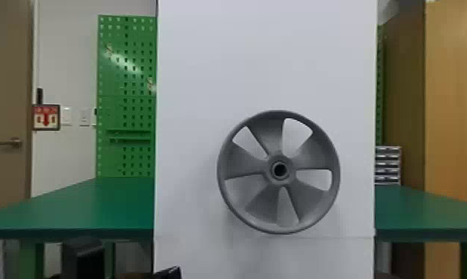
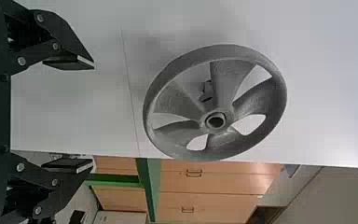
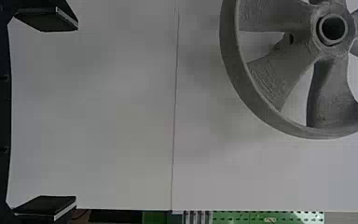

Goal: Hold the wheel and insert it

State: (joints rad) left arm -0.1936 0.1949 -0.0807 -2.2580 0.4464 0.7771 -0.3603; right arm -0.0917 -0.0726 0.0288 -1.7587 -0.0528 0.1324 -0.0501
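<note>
The wheel [image 1: 279, 158] is sitting upright before a white panel [image 1: 265, 55]; the left gripper [image 2: 93, 115] and right gripper [image 3: 76, 112] are gaping, empty. Uneven closing is posing the likeliest risk — tilting the wheel and jamming its insertion.

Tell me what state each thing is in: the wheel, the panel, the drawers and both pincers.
Wheel: upright, ungripped
White panel: standing upright behind the wheel
Left pincer: open, empty
Right pincer: open, empty
Wooden drawers: look shut
</note>
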